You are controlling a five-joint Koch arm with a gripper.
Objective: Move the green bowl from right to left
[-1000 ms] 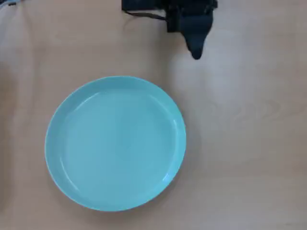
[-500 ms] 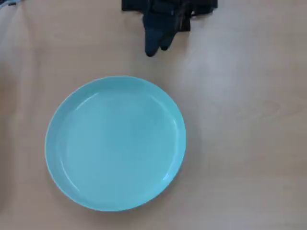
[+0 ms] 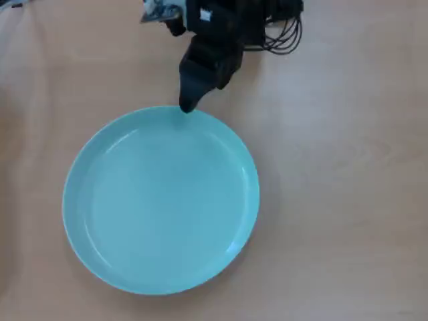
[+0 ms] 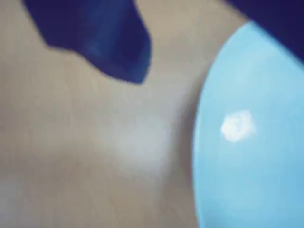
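The green bowl (image 3: 160, 200) is a wide, shallow, pale turquoise dish lying flat on the wooden table, left of centre in the overhead view. My black gripper (image 3: 187, 107) reaches down from the top edge, and its tip is at the bowl's upper rim. In the wrist view the green bowl (image 4: 256, 156) fills the right side. One dark finger (image 4: 104, 42) hangs over bare table to the left of the rim. A second dark part (image 4: 280, 19) shows over the bowl at the top right corner. The jaws stand well apart, either side of the rim, and hold nothing.
The arm's base and a loop of black cables (image 3: 284, 37) sit at the top edge. Bare wooden table (image 3: 348, 200) stretches to the right of the bowl and below it. A small dark item (image 3: 10, 3) shows at the top left corner.
The gripper swung from the upper right to the left, then reached down to the bowl's upper rim. The bowl has not moved.
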